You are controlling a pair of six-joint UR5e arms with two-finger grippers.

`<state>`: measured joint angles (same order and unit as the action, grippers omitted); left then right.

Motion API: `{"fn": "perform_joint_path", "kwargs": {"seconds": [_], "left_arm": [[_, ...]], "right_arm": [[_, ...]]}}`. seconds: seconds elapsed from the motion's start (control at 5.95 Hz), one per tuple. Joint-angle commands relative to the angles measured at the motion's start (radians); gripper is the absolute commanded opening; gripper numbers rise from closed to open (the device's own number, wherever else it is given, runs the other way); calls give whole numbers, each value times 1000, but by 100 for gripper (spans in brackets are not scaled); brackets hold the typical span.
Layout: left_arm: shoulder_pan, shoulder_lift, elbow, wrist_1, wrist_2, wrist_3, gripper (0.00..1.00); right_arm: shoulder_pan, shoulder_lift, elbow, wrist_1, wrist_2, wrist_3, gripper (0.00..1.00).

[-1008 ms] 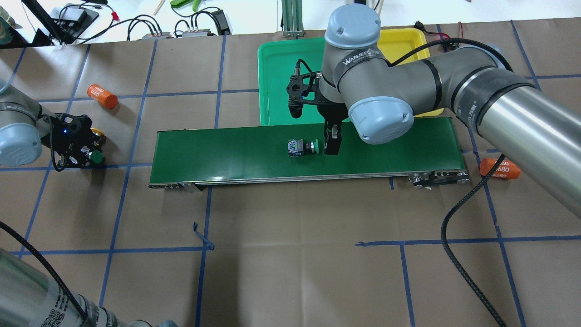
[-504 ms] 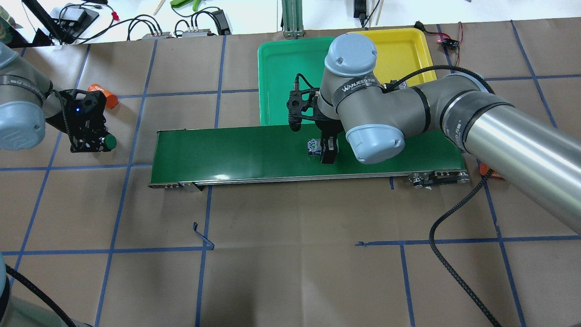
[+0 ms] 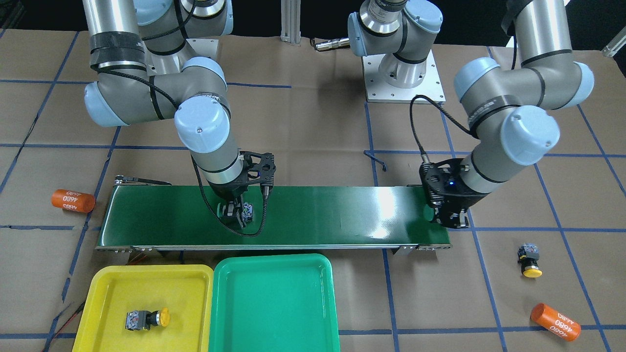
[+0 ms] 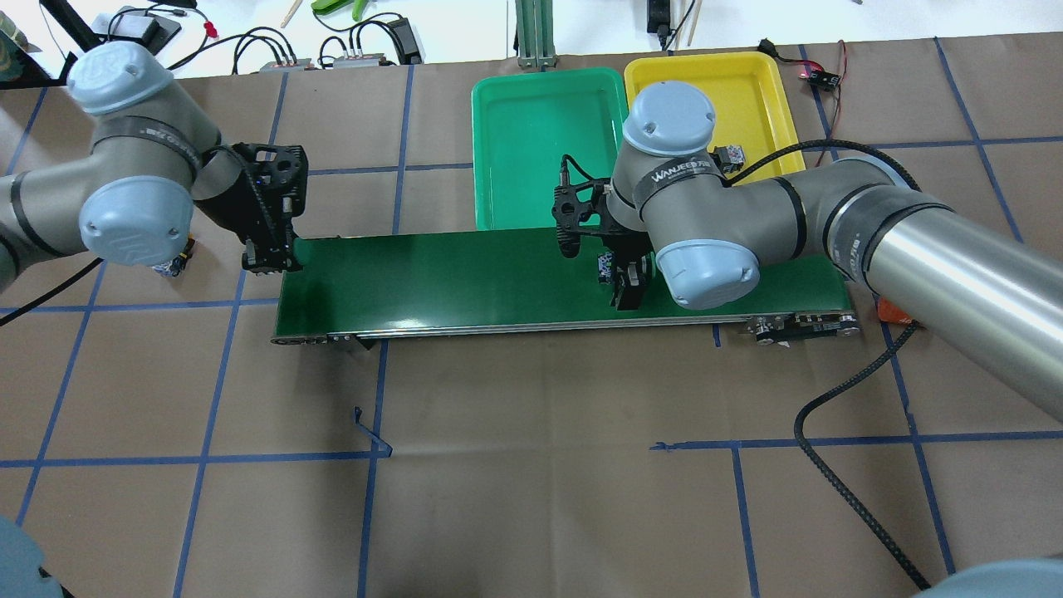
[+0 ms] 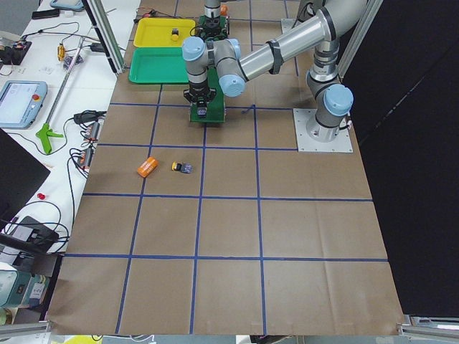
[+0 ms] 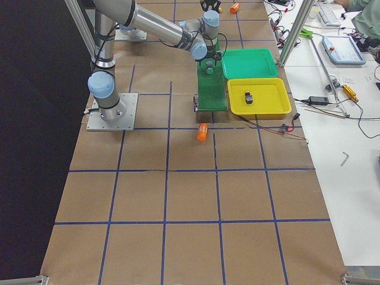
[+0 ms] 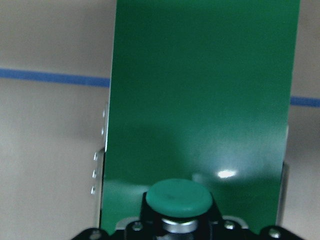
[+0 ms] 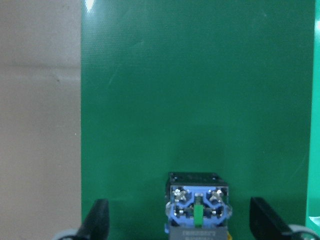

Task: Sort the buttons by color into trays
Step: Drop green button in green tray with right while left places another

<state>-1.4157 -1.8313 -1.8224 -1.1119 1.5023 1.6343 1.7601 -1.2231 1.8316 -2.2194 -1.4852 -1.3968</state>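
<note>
**Two buttons at the belt, two yellow ones lying flat**

The right claw point(image 4: 627, 291) stood open astride a black-bodied button point(image 8: 197, 205) on the dark green belt point(image 4: 465, 274), with neither finger touching it. That button lay on its side, its length along the belt and its blue-and-silver terminal end toward the wrist camera, the cap hidden. The left claw point(image 4: 272, 259) gripped a green-capped button point(image 7: 179, 196) over the belt's left end, cap pointing out of the claw. A yellow-capped button point(image 3: 146, 319) lay in the yellow tray point(image 3: 112, 293), cap toward the green tray point(image 3: 274, 303). A second yellow-capped button point(image 3: 529, 259) lay on the counter point(image 3: 318, 122), cap away from the robot.
</note>
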Motion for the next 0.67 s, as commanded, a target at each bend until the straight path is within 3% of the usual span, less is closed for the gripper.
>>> {"fn": "perform_joint_path", "kwargs": {"seconds": [0.0,0.17,0.34,0.5], "left_arm": [[-77,9,-40,32,6,-45,45],[-74,0,-40,33,6,-50,98],[-65,3,-23,35,7,-51,99],[16,24,-14,30,9,-65,99]], "right_arm": [[-71,-6,11,7,-13,-56,45],[-77,-9,11,10,-39,-63,20],[-86,-31,9,13,-78,-77,10],[-120,-57,-6,18,-76,-126,9]]}}
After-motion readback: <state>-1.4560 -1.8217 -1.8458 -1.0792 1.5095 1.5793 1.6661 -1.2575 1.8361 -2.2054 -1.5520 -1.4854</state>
